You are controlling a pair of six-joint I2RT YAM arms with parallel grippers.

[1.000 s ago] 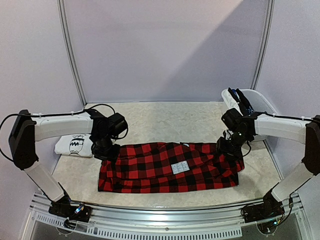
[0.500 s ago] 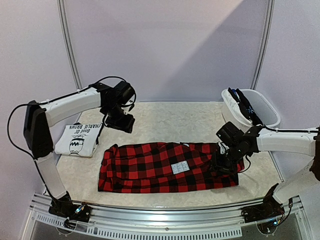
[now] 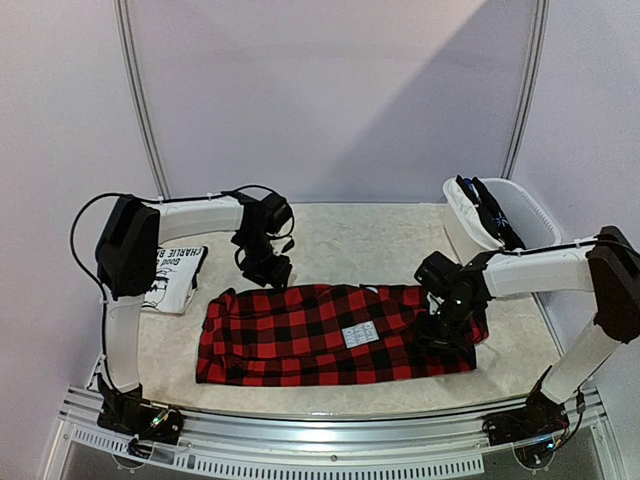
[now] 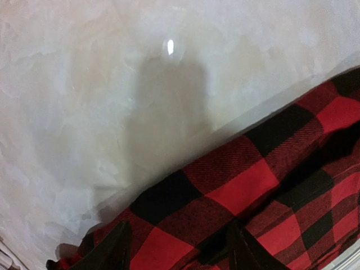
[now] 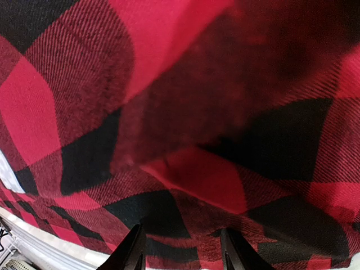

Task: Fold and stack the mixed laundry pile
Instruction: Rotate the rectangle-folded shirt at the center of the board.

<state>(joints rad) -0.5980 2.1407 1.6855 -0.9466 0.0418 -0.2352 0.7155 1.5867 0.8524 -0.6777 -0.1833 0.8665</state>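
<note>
Two claws on one garment, so judged mid-fold on the red-black plaid piece (image 3: 300,340), stretched lengthwise across the table (image 3: 350,245) towards the front edge.

Far left: white T-shirt (image 3: 165,280) with black print, already folded flat, just beyond the plaid's left end and apart from both claws.

Next along: left claw (image 3: 268,272) poised above the plaid's far edge, near the left corner, close over it but not seen touching. From the left wrist view, fingers (image 4: 121,250) spread, nothing caught between them, only the cloth's edge and bare table beneath.

Centre: plaid lying as a long wrinkled band, white lettered patch (image 3: 360,334) face up a little right of the middle.

Further right: right claw (image 3: 447,325) low against the plaid's right end. From the right wrist view, fingers (image 5: 135,250) apart, a bunched fold filling the frame just ahead of the tips, no pinch shown yet.

Far right: white tub (image 3: 460,222) at the back corner, dark and blue-striped pieces (image 3: 485,205) draped inside, not yet handled.

Likely next: lower the left claw onto its corner, close both claws on cloth, lift together and bring one part over the other, keeping the pull even so as not to drag the band askew or leave a slack layer behind.
</note>
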